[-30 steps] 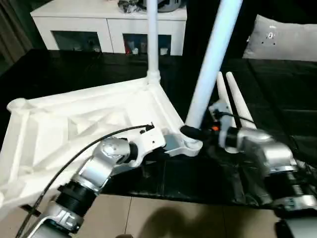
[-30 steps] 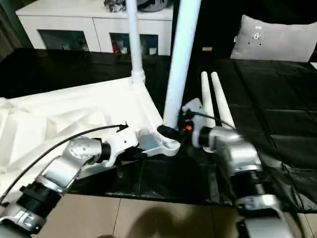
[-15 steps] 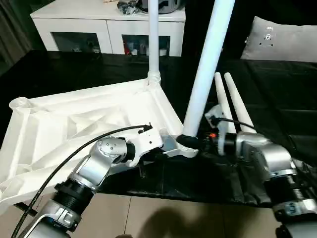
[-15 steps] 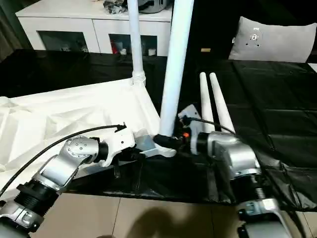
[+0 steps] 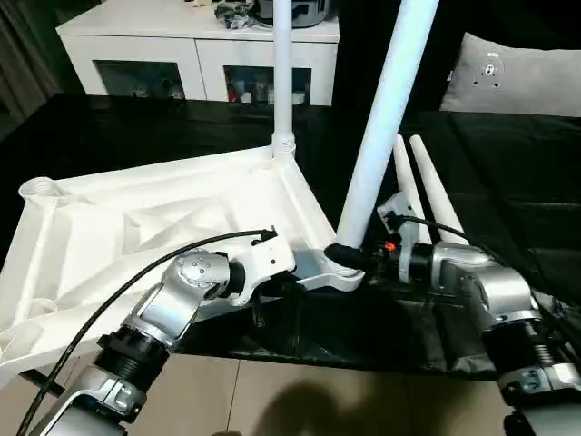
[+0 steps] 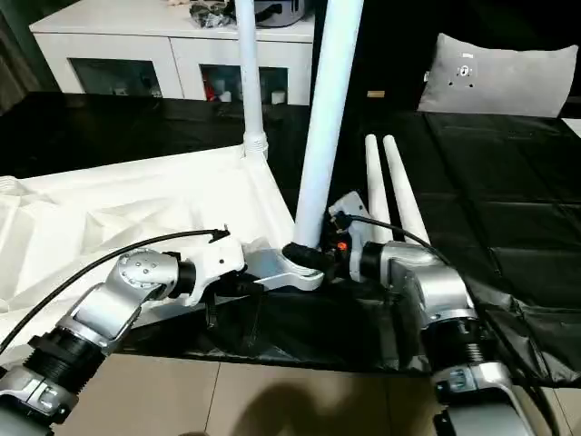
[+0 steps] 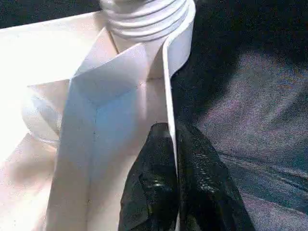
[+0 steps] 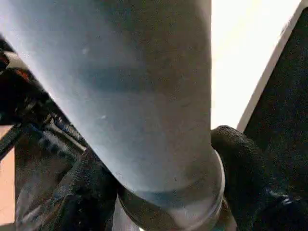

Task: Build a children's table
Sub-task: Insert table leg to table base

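A black sheet (image 5: 508,182) covers the surface, with a white cabinet (image 5: 195,45) behind and a grey cushion (image 5: 522,77) at the far right.

In the eye views, the white top (image 5: 136,227) lies underside up on the sheet, its ribs showing. One leg (image 5: 281,64) stands upright in the far corner socket, well beyond both grippers. The left gripper (image 5: 300,277) reaches in at the near corner of the top and touches its rim. The right gripper (image 5: 349,256) meets it from the other side, its black fingers wrapped round the foot of a second leg (image 5: 381,127), which stands in the near corner socket (image 5: 340,271) and leans slightly away from the left gripper. Two spare legs (image 6: 386,186) lie side by side on the sheet just beyond the right gripper.

In the left wrist view, the left gripper's fingers (image 7: 154,192) are pressed together on the thin rim wall (image 7: 169,96) of the top, one on each face. Ahead of them sits the threaded base of a leg (image 7: 144,14) in its socket.

In the right wrist view, the second leg (image 8: 130,86) passes between the right gripper's fingers (image 8: 245,168), which pinch it from both sides just above its threaded collar.
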